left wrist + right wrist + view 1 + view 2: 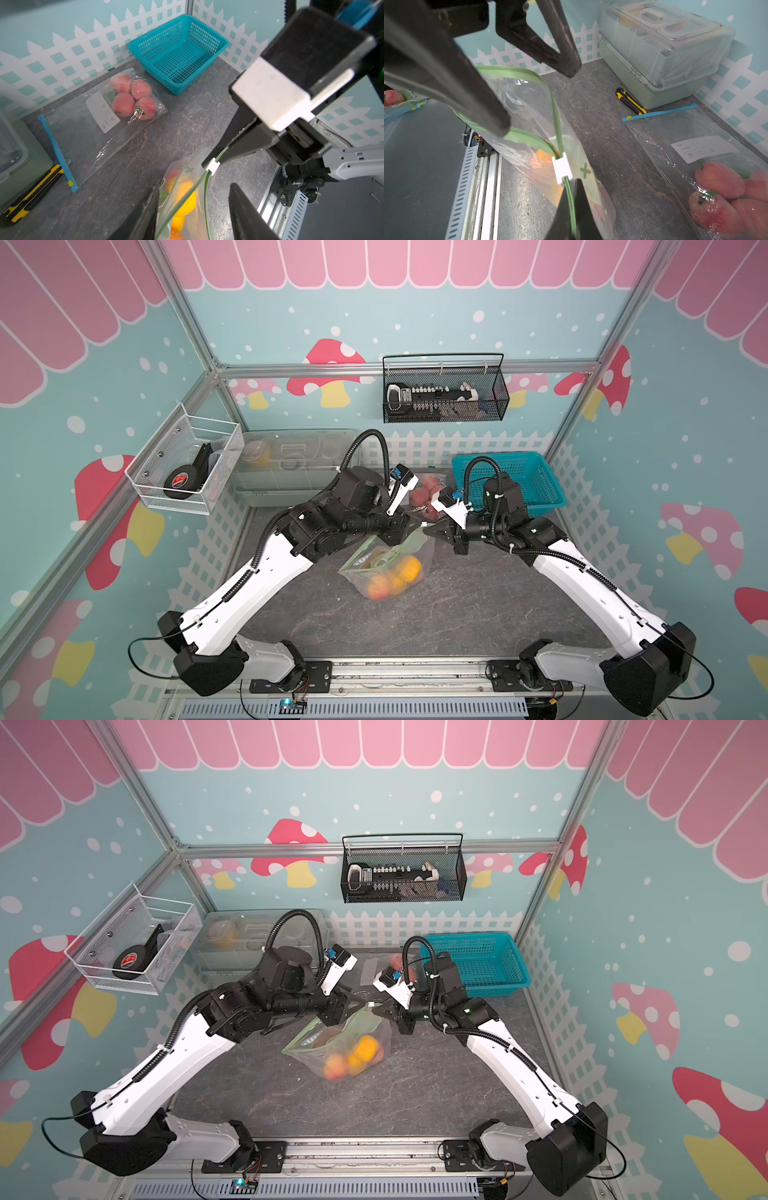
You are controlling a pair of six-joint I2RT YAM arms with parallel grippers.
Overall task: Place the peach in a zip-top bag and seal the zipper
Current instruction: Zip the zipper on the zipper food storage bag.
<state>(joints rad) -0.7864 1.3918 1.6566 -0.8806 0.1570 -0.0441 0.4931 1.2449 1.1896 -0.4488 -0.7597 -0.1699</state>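
Though unsealed, bag in right tool

frnt tbl free | mid: zip bag | rear: basket, bin

Bag label reads "Date", "Content" (faint)

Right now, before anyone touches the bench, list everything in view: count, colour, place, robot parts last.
green-zip bag: one, clear, mid-table, orange and peachy fruit inside.
blue-zip bag: one, clear, back of table.
peaches: four, pink, inside blue-zip bag.
basket: one, teal, back right.
lidded box: one, clear, back left.
utility knife: one, yellow-black, beside lidded box.
black wire basket: one, back wall.
white wire basket: one, left wall.
left gripper: one, black, open, green-zip bag's mouth between its fingers.
right gripper: one, black, shut on that bag's zipper.
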